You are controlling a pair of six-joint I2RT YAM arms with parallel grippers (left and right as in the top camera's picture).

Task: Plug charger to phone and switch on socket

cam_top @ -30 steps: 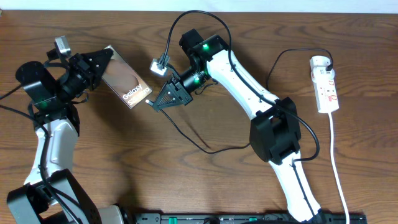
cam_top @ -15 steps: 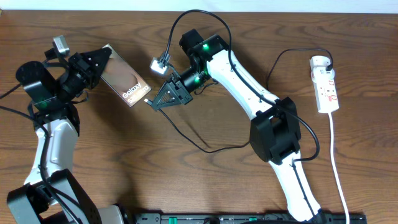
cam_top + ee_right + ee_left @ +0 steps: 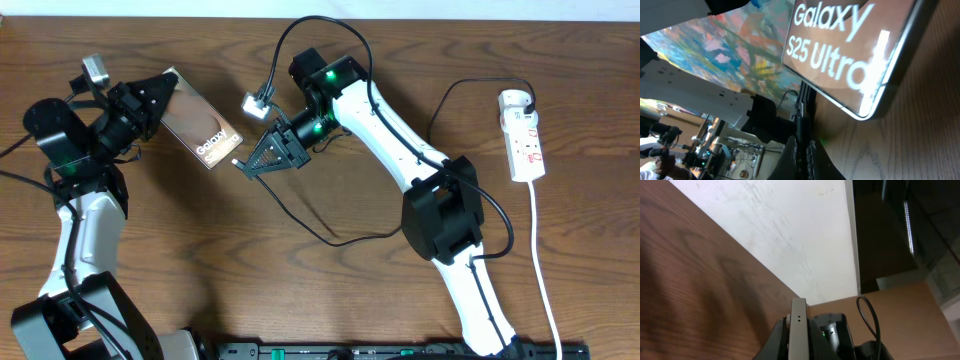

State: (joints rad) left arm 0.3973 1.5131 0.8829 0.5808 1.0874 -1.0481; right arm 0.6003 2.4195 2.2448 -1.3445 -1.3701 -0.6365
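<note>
**Plug tip held just off the phone's end; power strip untouched at far right**

On the brown wooden table point(image 3: 200, 270), the flat rectangular smartphone point(image 3: 203, 123) with a silver-grey frame and a glossy brownish face sits at the far left. Its white "Galaxy" lettering lies towards its near-right end. The left gripper point(image 3: 150, 97) is clenched on the phone's far-left end. The left wrist view shows the phone point(image 3: 799, 325) edge-on, pinched between the two black fingers point(image 3: 777, 339).

The right gripper point(image 3: 248, 164) is just beside the phone's near-right end, clamped on the small black plug tip of the long thin black charger cable point(image 3: 334, 243). In the right wrist view the tip rises from the closed gripper point(image 3: 802, 150) towards the lettered face point(image 3: 850, 50). Whether the tip touches the phone's edge cannot be told.

From the gripper, the cable trails nearer across the wood and loops right under the right arm.

The white elongated power strip point(image 3: 527, 148), with red markings, lies well apart at the far right. A white rounded adapter point(image 3: 514, 100) sits at its far end, and its white cord point(image 3: 540, 260) runs towards the near edge.
</note>
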